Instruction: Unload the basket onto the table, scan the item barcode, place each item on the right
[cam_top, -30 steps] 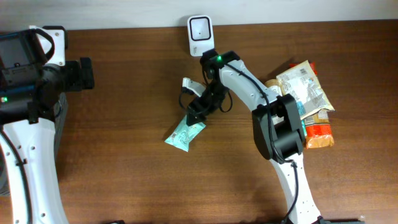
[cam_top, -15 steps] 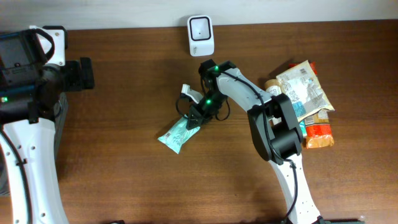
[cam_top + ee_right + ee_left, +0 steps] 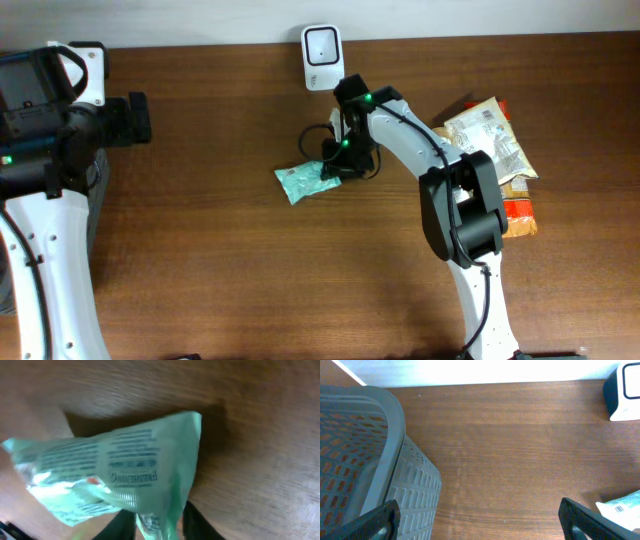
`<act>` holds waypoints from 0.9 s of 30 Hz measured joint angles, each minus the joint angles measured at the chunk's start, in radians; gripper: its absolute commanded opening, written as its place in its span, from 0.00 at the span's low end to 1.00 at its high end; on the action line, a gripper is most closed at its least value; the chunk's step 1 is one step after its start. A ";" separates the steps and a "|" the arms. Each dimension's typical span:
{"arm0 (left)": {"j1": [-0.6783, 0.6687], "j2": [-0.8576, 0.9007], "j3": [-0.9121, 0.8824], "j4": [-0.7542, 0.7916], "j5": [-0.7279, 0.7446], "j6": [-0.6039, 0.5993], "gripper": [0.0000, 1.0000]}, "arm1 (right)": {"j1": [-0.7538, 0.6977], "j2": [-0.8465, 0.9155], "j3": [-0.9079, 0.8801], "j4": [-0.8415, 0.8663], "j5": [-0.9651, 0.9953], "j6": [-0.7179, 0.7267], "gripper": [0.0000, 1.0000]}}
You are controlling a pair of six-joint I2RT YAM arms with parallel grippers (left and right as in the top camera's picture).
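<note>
Green packet shifted nearer scanner, corner pinched between right jaws.

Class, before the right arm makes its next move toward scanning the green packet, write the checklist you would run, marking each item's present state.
1. Green packet pinched in right gripper: ok.
2. Packet in front of scanner: not ok, apart from it.
3. Barcode turned toward scanner: cannot tell.
4. Left gripper open, away from packet: ok.
5. Snack pile away from packet: ok.
</note>
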 measured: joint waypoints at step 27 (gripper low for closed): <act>0.000 0.000 0.000 0.000 0.000 0.000 0.99 | -0.105 0.048 -0.014 0.098 -0.386 -0.340 0.47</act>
